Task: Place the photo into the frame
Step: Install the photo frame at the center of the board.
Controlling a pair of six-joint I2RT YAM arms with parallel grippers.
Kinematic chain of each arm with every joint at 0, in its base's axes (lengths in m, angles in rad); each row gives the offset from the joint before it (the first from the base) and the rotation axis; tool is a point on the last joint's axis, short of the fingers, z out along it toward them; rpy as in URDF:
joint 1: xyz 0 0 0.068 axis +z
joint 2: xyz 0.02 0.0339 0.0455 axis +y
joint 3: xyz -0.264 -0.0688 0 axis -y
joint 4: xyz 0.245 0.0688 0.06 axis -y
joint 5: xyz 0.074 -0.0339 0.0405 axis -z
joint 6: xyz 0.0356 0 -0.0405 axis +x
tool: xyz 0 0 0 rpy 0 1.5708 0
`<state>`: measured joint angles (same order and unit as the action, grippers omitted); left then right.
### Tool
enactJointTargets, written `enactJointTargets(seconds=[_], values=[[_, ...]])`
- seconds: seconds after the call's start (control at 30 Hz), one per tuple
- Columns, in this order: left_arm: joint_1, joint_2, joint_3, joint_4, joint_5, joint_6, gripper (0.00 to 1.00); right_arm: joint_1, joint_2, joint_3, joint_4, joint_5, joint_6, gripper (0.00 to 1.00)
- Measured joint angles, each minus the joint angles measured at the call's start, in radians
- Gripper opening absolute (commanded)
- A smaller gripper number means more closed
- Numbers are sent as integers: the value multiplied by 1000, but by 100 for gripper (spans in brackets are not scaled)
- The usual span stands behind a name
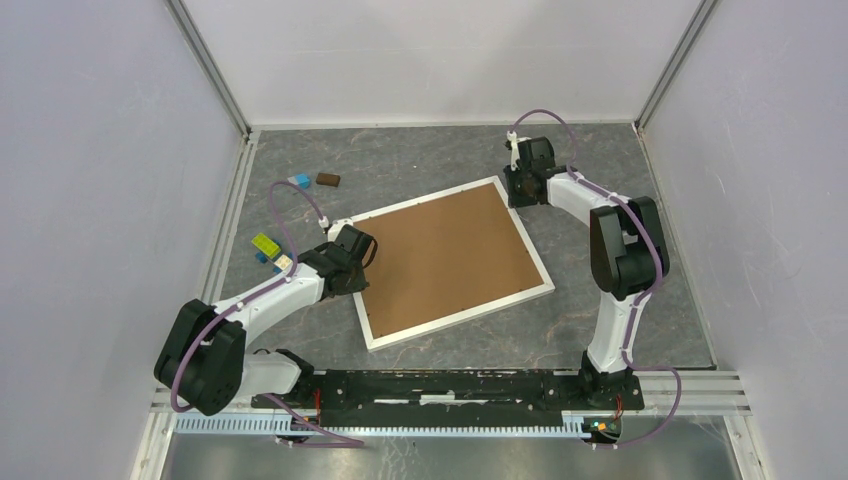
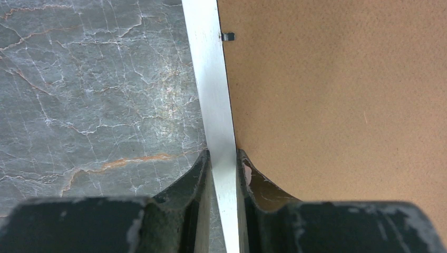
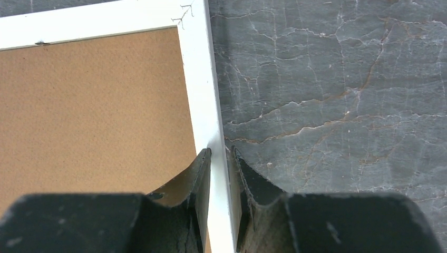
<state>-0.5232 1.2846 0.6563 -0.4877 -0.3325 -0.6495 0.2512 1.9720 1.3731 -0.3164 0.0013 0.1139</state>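
- The large white thin-edged rectangular picture frame lies flat on the dark grey marble-patterned table top. It is turned at an angle, with one corner toward the back wall.
- A plain brown backing board fills the whole opening of the frame; only the narrow white rim shows around it.
- In the left wrist view a small dark tab sits on the board right at the inner edge of the frame rim.
- In the right wrist view the mitred frame corner carries thin scratch-like marks.
- The left gripper is at the frame's left edge. Its two fingers pinch the white rim between them, one finger on the table side and the other over the board.
- The right gripper is at the frame's right edge, just beside the far corner. Its fingers close on the rim, one finger over the board and the other on the table side.
- Left of the frame, well apart from it, lie small blocks: a brown block, a light blue block and a yellow-green brick.
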Motion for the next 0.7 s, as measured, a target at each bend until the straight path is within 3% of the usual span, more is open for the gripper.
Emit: enactJointTargets(seconds=[0.7], values=[[0,5,4,-3,0,0,2,-3,-27,-50,34,-58,-8,25]])
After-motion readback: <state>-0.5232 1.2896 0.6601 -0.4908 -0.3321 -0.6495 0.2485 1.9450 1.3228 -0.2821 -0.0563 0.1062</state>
